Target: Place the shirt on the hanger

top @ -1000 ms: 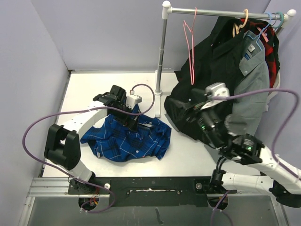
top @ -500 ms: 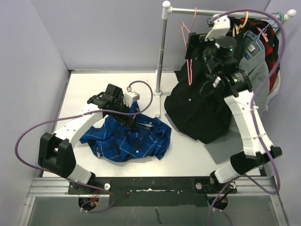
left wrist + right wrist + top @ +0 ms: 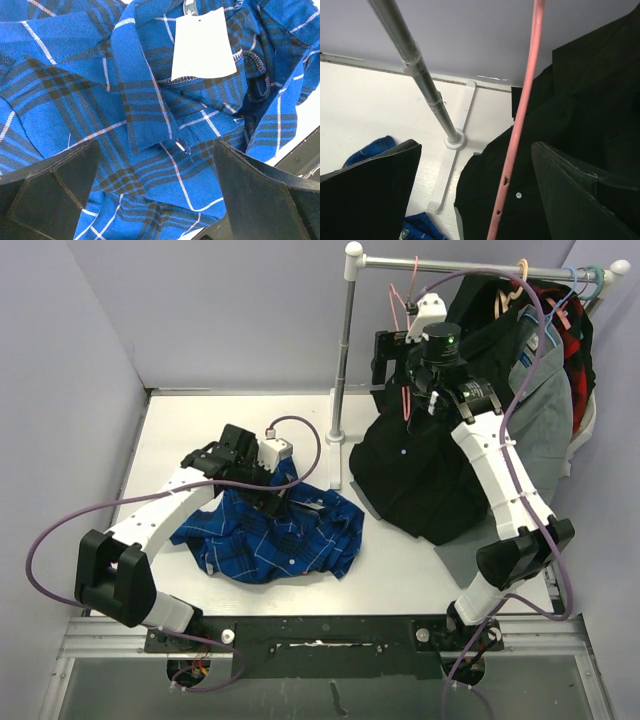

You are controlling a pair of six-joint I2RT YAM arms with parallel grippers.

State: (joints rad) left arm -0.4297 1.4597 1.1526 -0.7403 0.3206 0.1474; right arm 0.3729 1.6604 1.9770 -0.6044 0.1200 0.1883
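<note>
Shirt (image 3: 270, 535) lies crumpled in a heap on the tabletop (image 3: 180, 430), near the rack pole (image 3: 342, 350). Left claw (image 3: 156, 155) is spread wide over the shirt's collar and white tag (image 3: 202, 42); contact unclear. Right claw (image 3: 475, 150) is up by the rail, spread. Hanger (image 3: 520, 120) wire runs between its fingers, unpinched. A black garment (image 3: 580, 125) hangs just beside.

The left arm (image 3: 160, 512) bends in from the lower left toward mid-frame in the top view, the left gripper (image 3: 276, 498) tipped downward with jaws spread wide. The right arm (image 3: 500, 475) stands tall up the right side, the right gripper (image 3: 392, 348) at upper centre, jaws parted too.
</note>
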